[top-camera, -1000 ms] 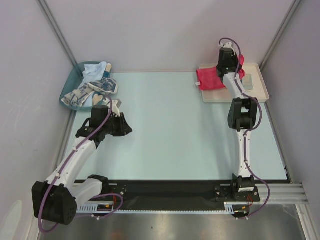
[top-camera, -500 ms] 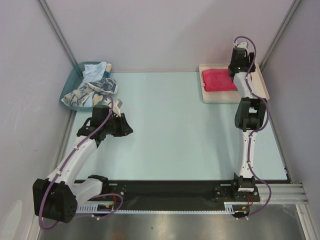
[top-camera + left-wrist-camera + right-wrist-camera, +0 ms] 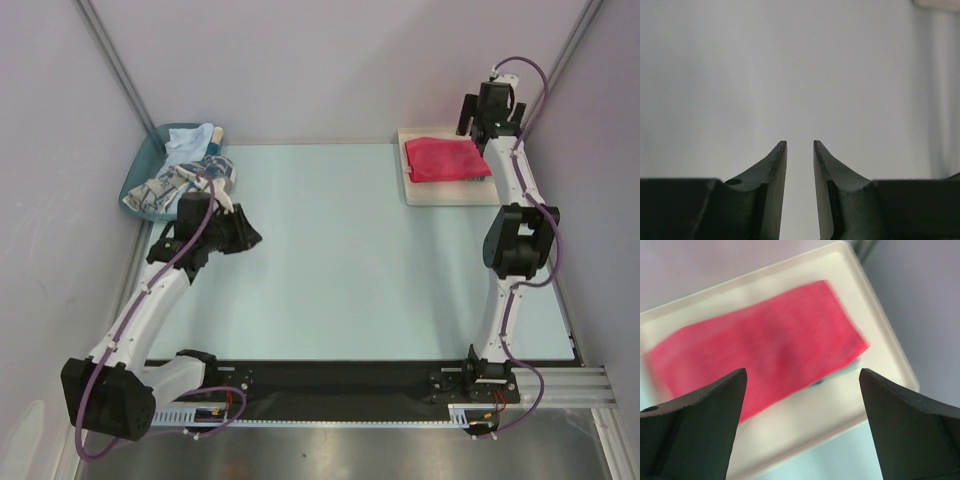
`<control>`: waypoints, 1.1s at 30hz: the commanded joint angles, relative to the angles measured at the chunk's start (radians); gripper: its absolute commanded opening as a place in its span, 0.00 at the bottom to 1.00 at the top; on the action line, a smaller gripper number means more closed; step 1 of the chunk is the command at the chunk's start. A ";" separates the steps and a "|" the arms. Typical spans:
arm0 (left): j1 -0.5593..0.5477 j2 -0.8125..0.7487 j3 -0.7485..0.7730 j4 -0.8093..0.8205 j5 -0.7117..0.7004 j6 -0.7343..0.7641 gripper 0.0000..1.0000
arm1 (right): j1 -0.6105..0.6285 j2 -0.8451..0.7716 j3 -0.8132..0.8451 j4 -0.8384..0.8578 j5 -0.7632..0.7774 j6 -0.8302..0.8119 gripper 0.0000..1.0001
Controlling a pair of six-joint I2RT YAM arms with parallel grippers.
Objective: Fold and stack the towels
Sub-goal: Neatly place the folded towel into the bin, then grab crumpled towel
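Towels are the job here, and most of them do not look folded yet. No towel lies on the big pale table [image 3: 350, 270]. The left arm [image 3: 150, 300] leans toward the teal bin [image 3: 143, 165] in the far left corner. The right arm [image 3: 515, 230] reaches up to the white tray [image 3: 440, 194] in the far right corner.

A messy heap sits in the bin. A pale blue towel [image 3: 192, 140] is at the back. A blue-and-white towel [image 3: 190, 178] is in front, all crumpled and hanging over the rim. I cannot tell if more towels hide under them.

On the tray, the red-pink towel [image 3: 445, 159] lies flat in a neat folded shape. In the right wrist view a little blue bit [image 3: 837, 376] peeks out from under its edge. It may be another towel, but it is too small to tell.

The right gripper [image 3: 802, 377] hangs over the tray. Its fingers are spread wide and hold nothing. The left gripper [image 3: 800, 145] is near the front of the bin. It is open just a thin crack, with nothing in it.

I think the job is near its start. One towel looks done. The heap in the bin must be pulled out, folded and stacked on the red-pink one.
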 commanded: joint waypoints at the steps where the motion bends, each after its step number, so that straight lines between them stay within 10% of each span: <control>1: 0.013 0.046 0.200 0.060 -0.157 -0.120 0.33 | 0.109 -0.256 -0.157 0.015 -0.149 0.155 1.00; 5: 0.096 0.151 0.365 0.065 -0.456 -0.180 0.40 | 0.245 -0.428 -0.467 0.113 -0.215 0.227 1.00; 12: 0.278 0.493 0.587 0.080 -0.457 -0.292 0.50 | 0.319 -0.593 -0.823 0.224 -0.359 0.310 0.99; 20: 0.281 0.714 0.713 0.080 -0.492 -0.390 0.60 | 0.363 -0.639 -0.885 0.256 -0.427 0.338 0.98; 33: 0.280 0.905 0.882 0.005 -0.481 -0.445 0.50 | 0.353 -0.603 -0.877 0.264 -0.445 0.338 0.97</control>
